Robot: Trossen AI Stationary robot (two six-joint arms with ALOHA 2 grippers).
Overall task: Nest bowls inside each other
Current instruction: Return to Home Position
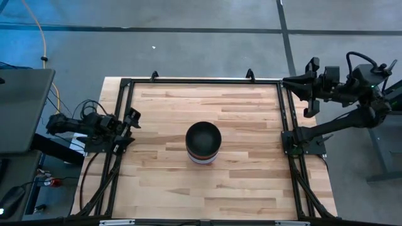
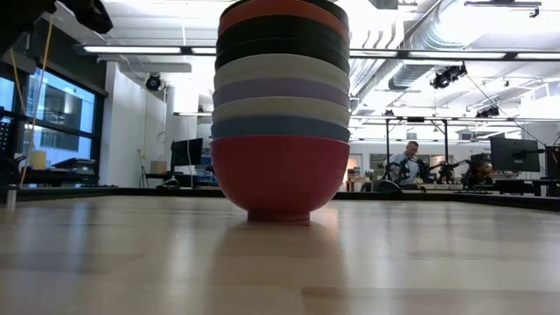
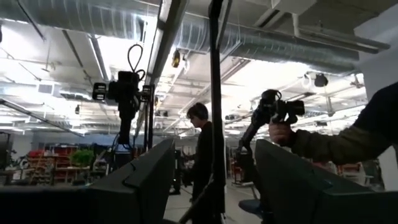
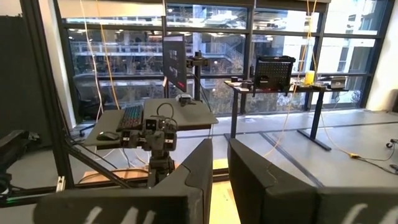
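1. One stack of bowls (image 1: pixel 204 143) stands dead centre on the table (image 1: pixel 251 182). Its long axis runs straight up, mouths skyward, with a black bowl (image 1: pixel 204 135) on top and a red-pink bowl (image 2: pixel 280 179) at the base.
2. Left gripper (image 1: pixel 130 120) sits at nine o'clock by the table edge, fingers (image 3: pixel 146 180) wide apart, nothing held.
3. Right gripper (image 1: pixel 298 83) is out at two o'clock, fingers (image 4: pixel 261 180) only narrowly parted, empty.

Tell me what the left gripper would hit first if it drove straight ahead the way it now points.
Probably the dark upright post. In the wrist view it stands dead centre ahead of the left gripper, between its open jaws, though how far off is unclear. The stack of bowls seems to lie off that line.
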